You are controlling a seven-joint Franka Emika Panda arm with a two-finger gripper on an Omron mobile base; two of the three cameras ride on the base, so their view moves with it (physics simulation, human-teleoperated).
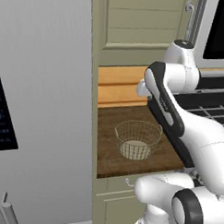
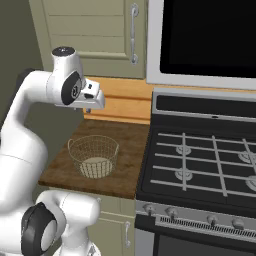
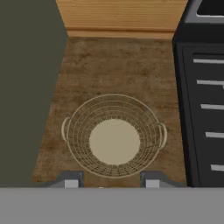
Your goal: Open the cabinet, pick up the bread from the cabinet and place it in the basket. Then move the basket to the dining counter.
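The fridge (image 1: 40,106) takes up the left side, a flat grey face with a dark control panel (image 1: 3,111) set into it. To the right stands the stove (image 2: 200,160), black, with grey grates over its burners and a row of knobs (image 2: 190,215) along the front. A dark-screened appliance (image 2: 205,40) hangs above it.

The cabinet (image 2: 90,35) is mounted on the wall above the worktop (image 1: 113,127). Its panelled door is shut and its curved silver handle (image 2: 133,32) runs vertically near the right edge. A pale wood backsplash (image 2: 125,102) sits between cabinet and worktop. The worktop is short, narrow and dark wood, wedged between fridge and stove.

The robot arm (image 1: 178,116) bends over the worktop from the front, its hand held high above the surface and pointing straight down.

The basket (image 1: 137,139) stands upright on the worktop, roughly central, mouth up, apart from both the stove and the fridge. It is round, so it has no long axis; in the hand view its two small side handles line up left to right. Its pale base (image 3: 114,141) is bare.

The claw (image 3: 109,183) hangs directly over the basket's near rim. Its two tips stand well apart and have hold of nothing.
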